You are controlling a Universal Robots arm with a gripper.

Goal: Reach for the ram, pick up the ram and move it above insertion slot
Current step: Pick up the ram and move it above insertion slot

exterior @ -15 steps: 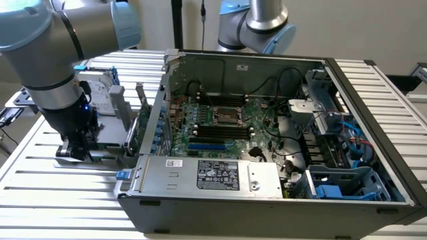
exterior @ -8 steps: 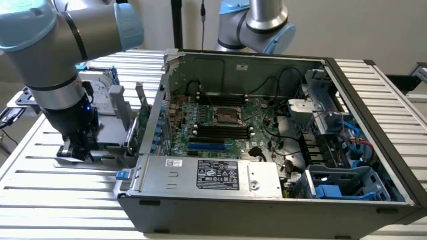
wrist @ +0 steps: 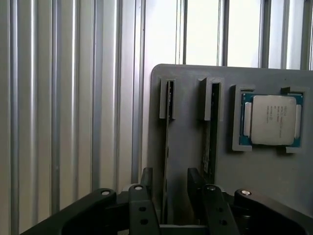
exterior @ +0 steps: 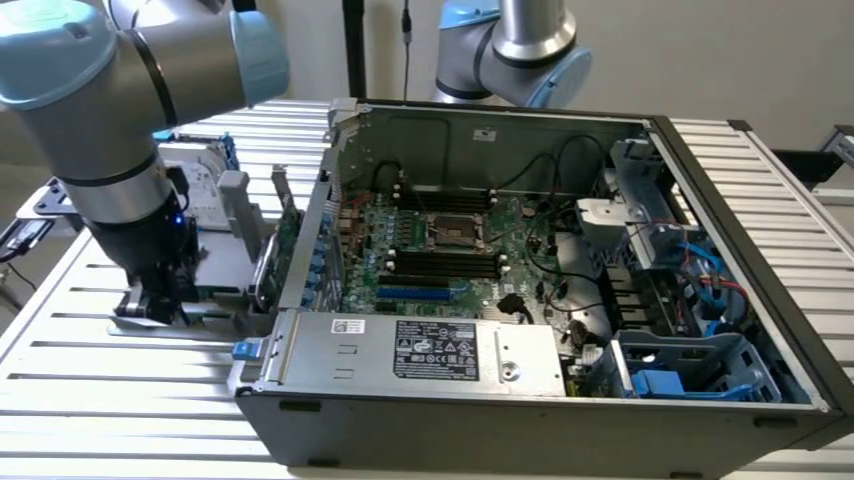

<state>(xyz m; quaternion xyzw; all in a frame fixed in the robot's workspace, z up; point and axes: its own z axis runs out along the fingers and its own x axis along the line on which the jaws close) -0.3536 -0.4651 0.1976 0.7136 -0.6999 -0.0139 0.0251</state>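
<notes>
Black claw (wrist: 171,185) open, 2 fingers straddling thin edge-on ram stick (wrist: 167,147) standing in grey plastic tray (wrist: 188,137). Reach looks done; not yet gripped or lifted.

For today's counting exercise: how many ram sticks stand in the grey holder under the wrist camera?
2. One ram stands edge-on between the open jaws; the other ram sits in the neighbouring slot, nearer the processor. Others may be hidden.

I see a ribbed, pale metal table (wrist: 73,98) under a matt grey plastic holder (wrist: 190,147). On the holder, the processor (wrist: 273,120) has a dull brushed-metal lid. The fingers (wrist: 195,183) look matt black.
</notes>
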